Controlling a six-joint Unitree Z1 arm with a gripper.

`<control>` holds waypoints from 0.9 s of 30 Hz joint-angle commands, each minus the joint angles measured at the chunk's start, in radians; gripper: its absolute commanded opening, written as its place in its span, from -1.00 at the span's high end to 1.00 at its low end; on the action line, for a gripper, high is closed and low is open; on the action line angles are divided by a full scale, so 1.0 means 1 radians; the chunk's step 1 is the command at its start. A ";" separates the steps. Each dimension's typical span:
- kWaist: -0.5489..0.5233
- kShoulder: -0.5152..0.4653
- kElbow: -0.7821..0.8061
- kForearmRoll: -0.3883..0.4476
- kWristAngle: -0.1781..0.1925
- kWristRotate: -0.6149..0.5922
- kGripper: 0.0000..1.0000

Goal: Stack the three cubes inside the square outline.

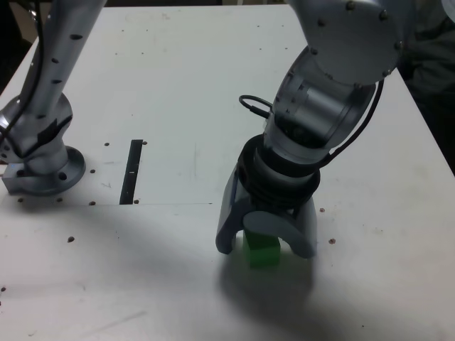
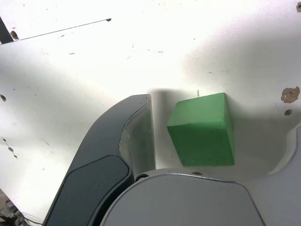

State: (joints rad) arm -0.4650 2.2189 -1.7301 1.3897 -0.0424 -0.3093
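End effector (image 1: 266, 245) astride green cube (image 1: 262, 251)

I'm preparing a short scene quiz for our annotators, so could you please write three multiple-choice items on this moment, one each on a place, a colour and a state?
1. Where is the cube relative to the gripper?
A. Between its jaws
B. Beside the black strip
C. At the arm's base

2. What colour is the cube in view?
A. Red
B. Yellow
C. Green

3. What is the gripper's state?
A. Shut, empty
B. Open around the cube
C. Holding the cube in the air

Answers:
1. A: in the exterior view the jaws straddle the cube, far from the black strip.
2. C: both views show it green.
3. B: the wrist view shows a gap between a finger and the cube, which sits on the table.
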 commanded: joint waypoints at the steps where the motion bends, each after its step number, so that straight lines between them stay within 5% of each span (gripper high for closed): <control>1: 0.004 0.003 0.001 -0.002 -0.003 -0.004 -0.81; 6: 0.006 0.006 0.002 -0.009 -0.020 -0.007 -0.56; 18: 0.016 0.013 0.017 -0.071 -0.037 0.007 0.40; 27: 0.017 0.011 0.015 -0.076 -0.037 0.012 0.51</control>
State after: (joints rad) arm -0.4496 2.2265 -1.7146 1.3136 -0.0789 -0.2996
